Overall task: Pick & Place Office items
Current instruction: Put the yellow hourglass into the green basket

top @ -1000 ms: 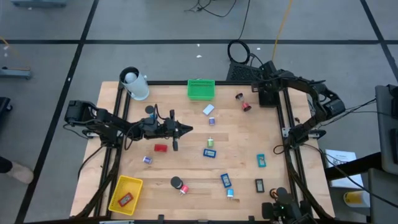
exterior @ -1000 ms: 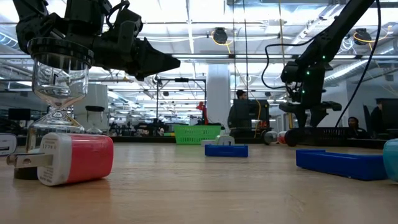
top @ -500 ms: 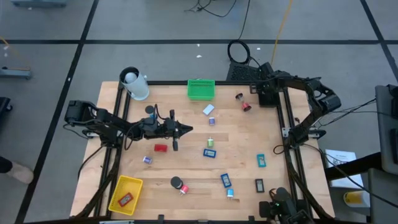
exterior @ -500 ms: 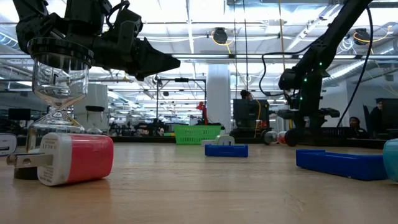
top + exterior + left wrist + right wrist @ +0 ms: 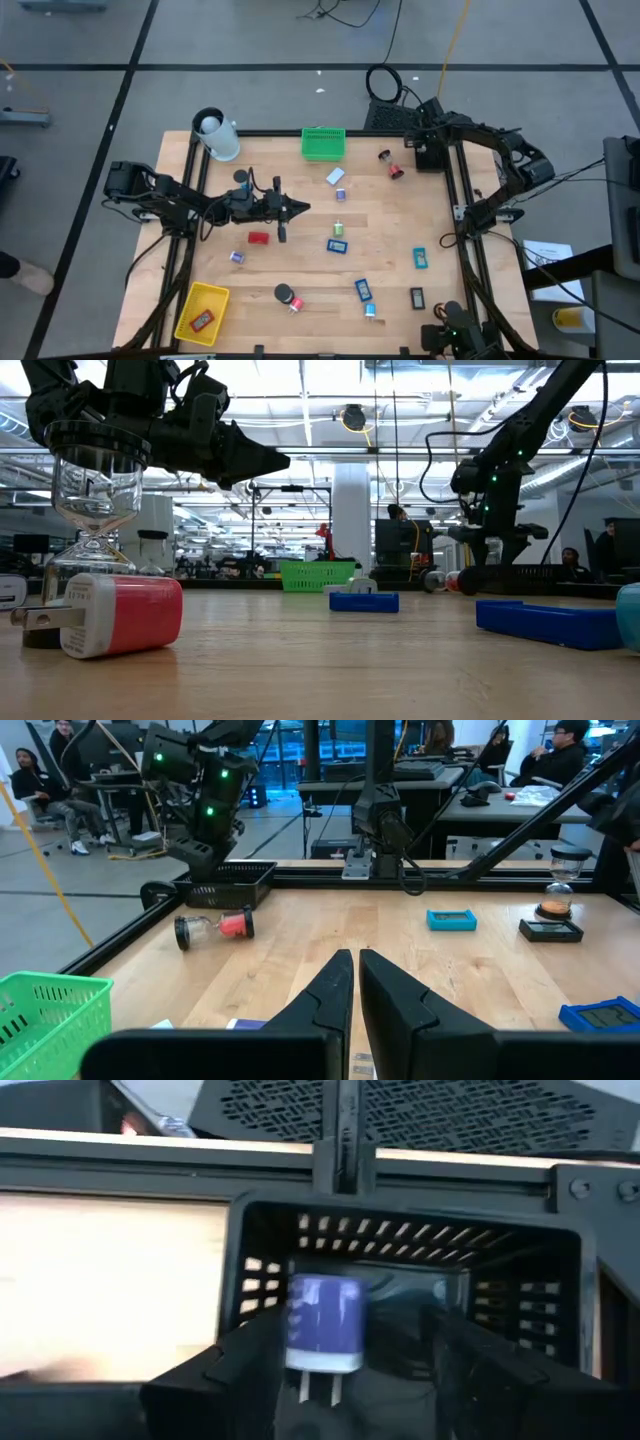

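Note:
My right gripper (image 5: 365, 1365) hangs open over the black mesh basket (image 5: 520, 1295) at the table's far right corner (image 5: 430, 155). A purple-blue plug (image 5: 323, 1328), prongs down, shows between its fingers above the basket's opening. My left gripper (image 5: 355, 982) is shut and empty, hovering level above the table's middle (image 5: 300, 208). The office items lie scattered on the wood. Among them are a red-and-white charger (image 5: 258, 238), blue blocks (image 5: 337, 245) (image 5: 363, 290), a teal block (image 5: 420, 258) and a white-blue piece (image 5: 335, 176). My right gripper has the purple-blue plug close against the inner side of one finger (image 5: 250, 1365), with a clear gap to the other finger (image 5: 470, 1365). Whether that finger touches the plug I cannot tell. The plug is upright, clear of the basket's floor.
A green basket (image 5: 323, 143) stands at the far edge and a yellow basket (image 5: 202, 312) with a red piece at the near left corner. A white cylinder (image 5: 215, 135) stands at the far left. One hourglass (image 5: 390, 165) lies near the black basket, another (image 5: 95, 500) stands close in the low view.
My right arm dipped a little toward the table's left over the black basket half a second ago and has come back up to where it was. My left arm has kept still.

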Controlling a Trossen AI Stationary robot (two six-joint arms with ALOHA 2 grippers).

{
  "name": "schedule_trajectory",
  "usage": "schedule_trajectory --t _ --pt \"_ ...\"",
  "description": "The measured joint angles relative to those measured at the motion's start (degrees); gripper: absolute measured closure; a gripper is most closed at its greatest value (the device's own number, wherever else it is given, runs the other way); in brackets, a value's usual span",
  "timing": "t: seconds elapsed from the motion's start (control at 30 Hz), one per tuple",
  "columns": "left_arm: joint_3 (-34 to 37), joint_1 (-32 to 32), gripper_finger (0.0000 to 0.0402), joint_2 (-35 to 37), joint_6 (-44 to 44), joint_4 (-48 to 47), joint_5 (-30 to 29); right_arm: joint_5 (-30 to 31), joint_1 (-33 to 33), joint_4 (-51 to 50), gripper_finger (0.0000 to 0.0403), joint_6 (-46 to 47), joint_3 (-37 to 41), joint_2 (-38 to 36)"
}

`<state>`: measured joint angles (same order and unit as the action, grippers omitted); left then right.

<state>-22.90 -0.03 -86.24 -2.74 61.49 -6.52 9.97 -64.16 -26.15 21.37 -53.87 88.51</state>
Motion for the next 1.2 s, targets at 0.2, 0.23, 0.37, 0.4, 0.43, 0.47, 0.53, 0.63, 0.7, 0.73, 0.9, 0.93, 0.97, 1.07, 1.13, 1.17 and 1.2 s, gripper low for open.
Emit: schedule_trajectory --t 0.2,0.23,0.37,0.4,0.43,0.47,0.53,0.63,0.7,0.73,0.9,0.93,0.97,1.07,1.13,1.17,1.2 --pt "0.00 0.02 0.0371 0.00 0.00 0.00 0.01 -0.65 0.11 -2.20 0.0182 -1.51 0.00 -2.41" --pt "0.00 0.02 0.0371 0.00 0.00 0.00 0.01 -0.88 0.11 -2.44 0.0186 -1.51 0.00 -2.86" --pt "0.00 0.01 0.0371 0.00 0.00 0.00 0.02 -0.88 0.54 -3.07 0.0216 -1.53 0.00 -5.16" --pt "0.00 0.02 0.0371 0.00 0.00 0.00 0.00 -0.55 0.89 -3.28 0.0227 -1.66 0.00 -5.78" --pt "0.00 0.02 0.0371 0.00 0.00 0.00 0.02 0.33 1.34 -3.43 0.0238 -2.05 0.00 -6.64" --pt "0.00 0.00 0.0371 0.00 0.00 0.00 0.02 0.92 1.83 -3.56 0.0251 -2.56 0.00 -7.52" --pt "0.00 0.02 0.0371 0.00 0.00 0.00 0.02 2.91 3.03 -3.91 0.0277 -3.18 0.00 -9.41" --pt "0.00 0.02 0.0371 0.00 0.00 0.00 0.01 5.22 5.15 -4.93 0.0319 -4.22 0.00 -12.64" --pt "0.00 0.00 0.0371 0.00 -0.01 0.01 0.02 5.24 6.88 -5.05 0.0347 -4.62 0.00 -14.59" --pt "0.00 0.00 0.0371 0.00 -0.02 0.00 0.00 5.22 7.94 -5.05 0.0361 -4.77 0.00 -15.46" --pt "0.00 0.02 0.0371 0.00 0.00 0.01 0.00 7.35 14.82 -3.30 0.0397 -6.08 0.00 -18.33" --pt "0.00 0.02 0.0371 0.00 0.00 0.01 0.00 8.47 16.42 -2.69 0.0395 -6.10 0.00 -18.53" --pt "0.00 0.02 0.0371 0.00 0.00 0.02 0.01 9.62 18.05 -1.98 0.0393 -6.12 0.00 -18.64" --pt "0.00 0.02 0.0371 0.00 0.00 0.02 0.01 12.07 22.54 -0.31 0.0394 -6.85 0.00 -18.67" --pt "0.00 0.02 0.0371 0.00 0.00 0.02 0.02 13.57 25.24 1.17 0.0399 -7.14 0.08 -18.67" --pt "0.00 0.00 0.0371 0.00 0.00 0.01 0.02 14.26 26.51 2.54 0.0401 -7.15 0.41 -18.68" --pt "0.00 0.01 0.0371 0.00 0.02 0.02 0.02 14.35 27.55 4.19 0.0401 -7.33 0.95 -18.69"
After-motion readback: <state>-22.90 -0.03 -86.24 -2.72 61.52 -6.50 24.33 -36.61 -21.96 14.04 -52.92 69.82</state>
